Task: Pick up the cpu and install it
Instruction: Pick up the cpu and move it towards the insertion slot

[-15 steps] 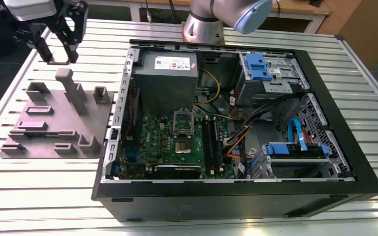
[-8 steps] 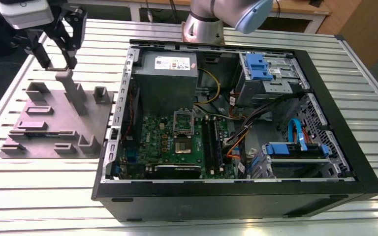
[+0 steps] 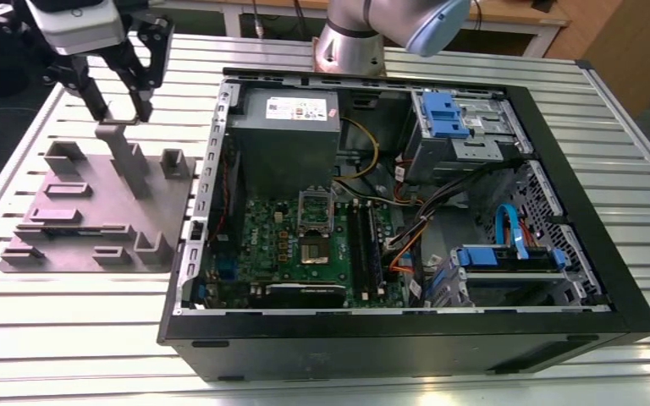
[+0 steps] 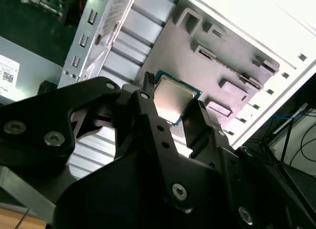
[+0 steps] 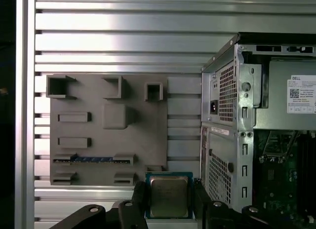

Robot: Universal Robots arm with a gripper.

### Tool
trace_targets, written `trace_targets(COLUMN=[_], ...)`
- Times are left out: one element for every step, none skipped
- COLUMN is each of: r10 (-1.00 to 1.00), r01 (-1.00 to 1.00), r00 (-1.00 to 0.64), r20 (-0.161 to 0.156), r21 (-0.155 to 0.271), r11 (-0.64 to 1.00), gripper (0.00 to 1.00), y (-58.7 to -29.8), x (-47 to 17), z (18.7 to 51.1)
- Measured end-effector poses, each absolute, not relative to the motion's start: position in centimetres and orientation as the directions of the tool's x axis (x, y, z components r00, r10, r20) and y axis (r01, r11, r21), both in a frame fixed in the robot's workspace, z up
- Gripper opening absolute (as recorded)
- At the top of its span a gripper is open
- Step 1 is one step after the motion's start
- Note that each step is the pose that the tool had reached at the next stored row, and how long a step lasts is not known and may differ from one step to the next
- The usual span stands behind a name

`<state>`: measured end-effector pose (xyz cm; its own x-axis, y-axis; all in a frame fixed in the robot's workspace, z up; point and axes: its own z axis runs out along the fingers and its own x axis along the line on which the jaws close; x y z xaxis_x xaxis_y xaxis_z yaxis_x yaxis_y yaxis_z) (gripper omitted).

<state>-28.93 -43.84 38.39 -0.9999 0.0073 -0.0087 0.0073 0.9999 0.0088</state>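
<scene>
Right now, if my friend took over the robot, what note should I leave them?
The gripper is shut on the cpu, a finger on each side, above the grey holder tray, on the exterior view's left of the computer case.
Done: cpu picked up.
Left: the cpu is not yet in the motherboard socket inside the case.

flat square metal-topped cpu (image 5: 169, 196): silvery-grey top, blue-green rim
jointed metal gripper (image 3: 121, 112): black fingers, white body
moulded plastic fixture plate (image 5: 89, 128): plain matte grey
slatted metal table (image 5: 123, 21): silver, ribbed stripes
rectangular motherboard (image 3: 280, 245): green
plastic drive brackets (image 3: 443, 114): blue
</scene>
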Motion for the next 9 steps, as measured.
trace_targets(r10=[0.007,0.007,0.008,0.008,0.008,0.008,0.008,0.008,0.008], r01=[0.007,0.007,0.007,0.008,0.008,0.008,0.008,0.008,0.008], r00=[-1.0,-1.0,-1.0,-1.0,-1.0,-1.0,-1.0,-1.0,-1.0], r20=[-0.009,-0.009,-0.008,-0.008,-0.008,-0.008,-0.008,-0.008,-0.008], r21=[0.009,0.009,0.009,0.009,0.009,0.009,0.009,0.009,0.009], r11=[1.0,1.0,1.0,1.0,1.0,1.0,1.0,1.0,1.0], gripper=[0.47,0.47,0.47,0.47,0.47,0.47,0.47,0.47,0.47], y=[-43.8,-43.8,-43.8,-43.8,-43.8,-43.8,-43.9,-43.9,-43.9], x=[-28.6,-28.4,-28.1,-27.8,-27.5,-27.2,-27.0,-26.7,-26.4], z=[38.4,38.4,38.4,38.4,38.4,38.4,38.4,38.4,38.4])
